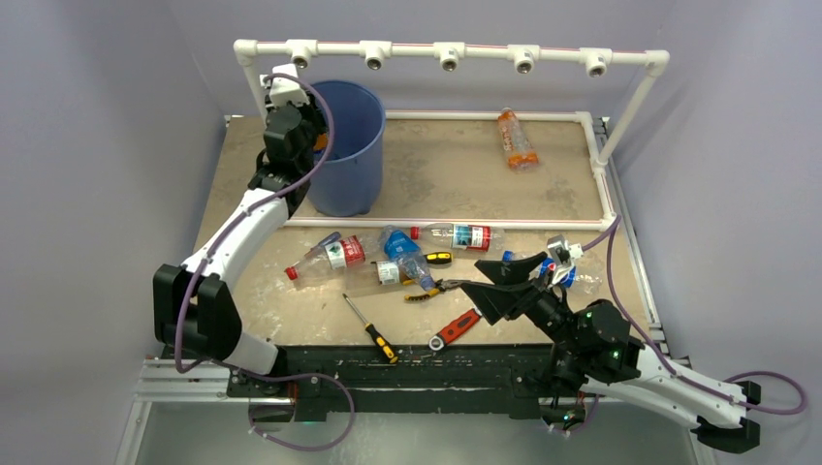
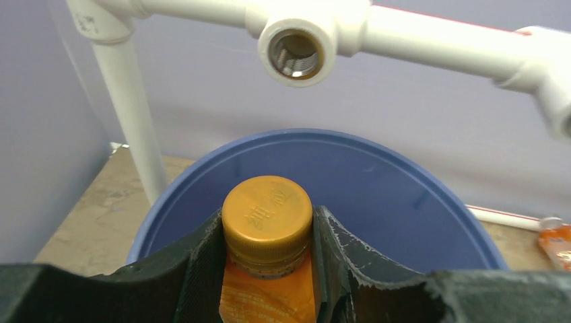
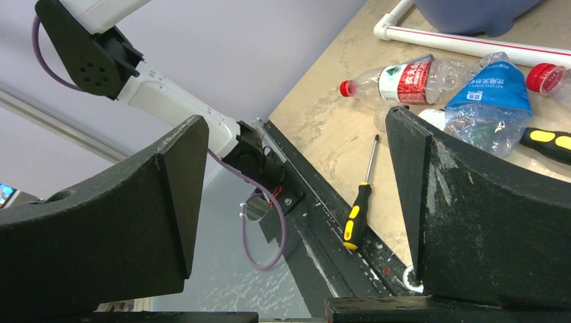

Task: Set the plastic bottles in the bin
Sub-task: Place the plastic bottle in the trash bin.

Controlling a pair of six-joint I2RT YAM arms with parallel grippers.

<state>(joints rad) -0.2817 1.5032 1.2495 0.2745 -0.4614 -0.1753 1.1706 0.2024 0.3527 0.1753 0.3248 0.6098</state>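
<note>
Orange bottle [image 2: 268, 269], orange screw cap, orange printed label. It's pinched at the neck and shoulder, just under the cap, by the left gripper [image 2: 268, 225]. Fingers are part closed, one pad on each side of the neck. The cap points up, and from the left wrist view the bottle sits over the near rim, in front of the opening. Can't tell if it has fully crossed the rim.

Handling, my read: thin-walled plastic, light, smooth and a bit slippery. The body would dent under a squeeze. Neck and cap ring are the stiff part, so the current hold is a good one. Can't tell if there's liquid inside.

Remaining on the table:
- second orange bottle [image 1: 517, 139], lying alone at the far side, well apart from the bin
- red-label clear bottle [image 1: 330, 257], red cap, lying down
- crushed blue-label bottle [image 1: 399, 247], touching its neighbours
- long clear bottle [image 1: 456, 235], red cap, just past the pile

Those crushed ones look floppy, so I'd take them near the cap too.

Right gripper [image 3: 294, 121] has its fingers spread wide, holding nothing, raised at the near right by the pile. Mixed in nearby are a yellow-handled screwdriver [image 1: 370, 329], pliers [image 1: 431, 289] and a red-handled wrench [image 1: 456, 329].
</note>
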